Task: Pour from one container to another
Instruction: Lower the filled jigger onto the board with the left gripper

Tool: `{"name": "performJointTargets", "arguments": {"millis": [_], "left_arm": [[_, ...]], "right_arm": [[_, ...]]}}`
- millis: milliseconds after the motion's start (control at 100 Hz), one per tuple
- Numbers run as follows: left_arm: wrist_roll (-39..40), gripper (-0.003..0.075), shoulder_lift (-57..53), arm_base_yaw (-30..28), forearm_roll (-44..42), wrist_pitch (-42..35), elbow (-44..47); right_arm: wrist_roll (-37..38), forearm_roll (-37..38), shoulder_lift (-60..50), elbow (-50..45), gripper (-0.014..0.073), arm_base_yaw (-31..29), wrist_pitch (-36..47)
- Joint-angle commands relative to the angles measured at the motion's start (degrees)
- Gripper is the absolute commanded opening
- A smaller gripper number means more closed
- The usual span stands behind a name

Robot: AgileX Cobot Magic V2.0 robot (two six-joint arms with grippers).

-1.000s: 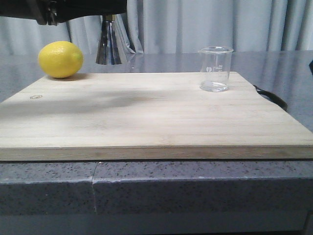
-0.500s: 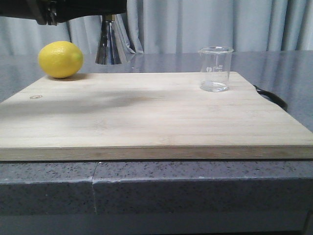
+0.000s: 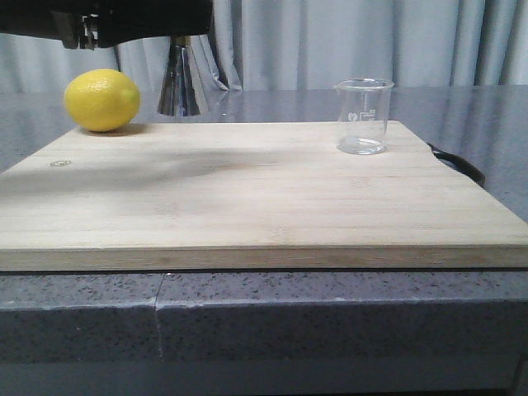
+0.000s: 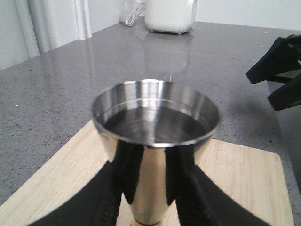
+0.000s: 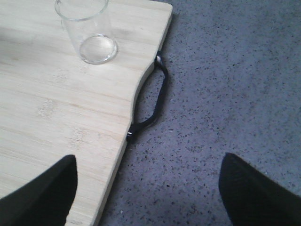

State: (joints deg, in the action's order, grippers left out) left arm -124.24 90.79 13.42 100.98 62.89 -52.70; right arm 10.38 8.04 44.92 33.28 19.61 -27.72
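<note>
Things counted: one beaker [image 3: 364, 116], one jigger [image 3: 179, 82], one lemon [image 3: 102, 100].
Left gripper [image 4: 151, 200] pinches the upright jigger, mouth up; right gripper [image 5: 148, 188] spread.

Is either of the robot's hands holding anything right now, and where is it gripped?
Yes. The left hand grips the shiny steel hourglass-shaped jigger on the lower sides of its upper cup, near the waist. The right hand is open and empty; the clear glass beaker stands free.
</note>
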Motion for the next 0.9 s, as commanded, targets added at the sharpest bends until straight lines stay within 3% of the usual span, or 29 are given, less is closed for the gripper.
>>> {"name": "performJointTargets", "arguments": {"millis": [0, 200, 320, 890], "left_arm": [[-2.08, 0.0229, -2.54, 0.46, 5.79, 2.42, -1.76], [-2.36, 0.0229, -0.72, 0.33, 5.79, 3.45, -1.76], [-3.64, 0.0229, 1.75, -0.56, 5.79, 9.10, -1.76], [-4.97, 0.0229, 7.35, -0.97, 5.79, 9.07, -2.28]], "right_arm": [[-0.05, 0.78, -0.55, 1.45, 0.0556, -0.17, 3.51], [-0.05, 0.78, -0.55, 1.45, 0.0556, -0.17, 3.88], [-0.05, 0.78, -0.55, 1.45, 0.0556, -0.17, 3.97], [-0.05, 0.78, -0.55, 1.45, 0.0556, -0.17, 3.97]]}}
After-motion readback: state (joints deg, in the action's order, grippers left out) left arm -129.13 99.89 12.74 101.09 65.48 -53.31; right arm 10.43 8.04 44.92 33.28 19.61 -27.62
